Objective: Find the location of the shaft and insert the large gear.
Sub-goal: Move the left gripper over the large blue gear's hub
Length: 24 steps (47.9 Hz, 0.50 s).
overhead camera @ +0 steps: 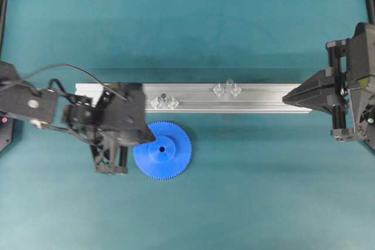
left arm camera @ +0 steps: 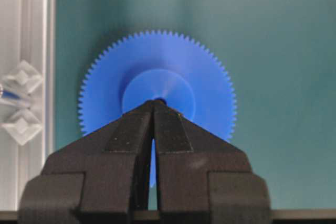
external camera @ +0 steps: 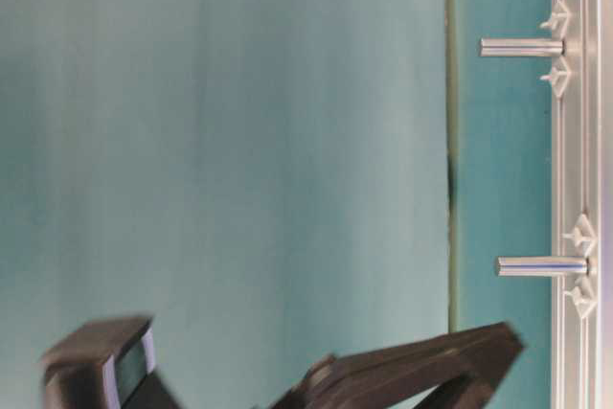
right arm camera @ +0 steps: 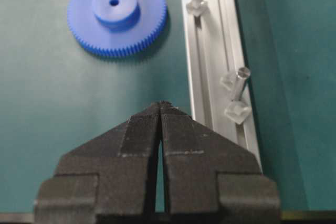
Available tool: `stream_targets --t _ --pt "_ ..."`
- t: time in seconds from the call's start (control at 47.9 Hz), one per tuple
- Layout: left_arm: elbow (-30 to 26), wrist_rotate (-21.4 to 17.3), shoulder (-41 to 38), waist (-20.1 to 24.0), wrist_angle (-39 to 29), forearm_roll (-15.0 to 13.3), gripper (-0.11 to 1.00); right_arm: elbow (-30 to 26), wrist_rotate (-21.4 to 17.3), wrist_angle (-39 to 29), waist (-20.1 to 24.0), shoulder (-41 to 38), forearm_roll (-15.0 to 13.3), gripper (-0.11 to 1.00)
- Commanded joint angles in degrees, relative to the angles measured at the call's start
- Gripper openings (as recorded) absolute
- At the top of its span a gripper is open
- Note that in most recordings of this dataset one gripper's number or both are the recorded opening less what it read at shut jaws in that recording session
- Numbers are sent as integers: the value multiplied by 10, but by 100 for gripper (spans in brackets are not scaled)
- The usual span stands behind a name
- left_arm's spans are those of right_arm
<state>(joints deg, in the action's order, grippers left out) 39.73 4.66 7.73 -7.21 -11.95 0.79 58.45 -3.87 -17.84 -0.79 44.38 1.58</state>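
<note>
— Blue plastic, toothed all round: that's the large gear (overhead camera: pixel 162 150) we see lying flat on the teal surface (overhead camera: pixel 246 191), just beside the near edge of the aluminium rail (overhead camera: pixel 263 99).

— And our left end effector (left arm camera: pixel 154 103)?

— Its fingers are pressed together, tips meeting over the gear's raised hub (left arm camera: pixel 160 90), right at the small centre hole. We can't tell from the wrist view whether the tips actually touch the hub. Nothing is pinched between them.

— Where do we find the shaft (overhead camera: pixel 229 81)?

— Standing upright on the rail, between two small clear diamond-shaped mounts (overhead camera: pixel 218 90), toward the middle of the rail in the overhead view. A second pin (overhead camera: pixel 164 96) with its own clear mounts stands nearer the left arm, close to the gear. The table-level view shows both pins as pale metal rods.

— And the right end effector (right arm camera: pixel 160 106)?

— Also pressed together, holding nothing. Overhead, its tip sits at the right end of the rail; in its wrist view it hangs over the surface just beside the rail's edge, well apart from the gear.

— So the gear is not on the shaft.

— Correct, it rests on the surface.
</note>
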Motion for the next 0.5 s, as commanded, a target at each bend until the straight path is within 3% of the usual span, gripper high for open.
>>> stream_targets --t 0.0,0.083,0.167,0.417,0.48 --pt "-29 -1 -7 -4 -11 1 0 -12 -4 -2 -3 2 -1 3" --pt "-39 0 -14 -4 -12 1 1 -13 -4 -13 -3 2 -1 3" --pt "-43 3 -20 -4 -15 1 12 -13 -4 -25 -3 2 -1 3" --pt "-61 51 -53 -4 -43 1 83 -11 -4 -28 -3 4 -1 3" --pt "-69 57 -65 -4 -55 1 92 -11 -4 -28 -3 6 -1 3"
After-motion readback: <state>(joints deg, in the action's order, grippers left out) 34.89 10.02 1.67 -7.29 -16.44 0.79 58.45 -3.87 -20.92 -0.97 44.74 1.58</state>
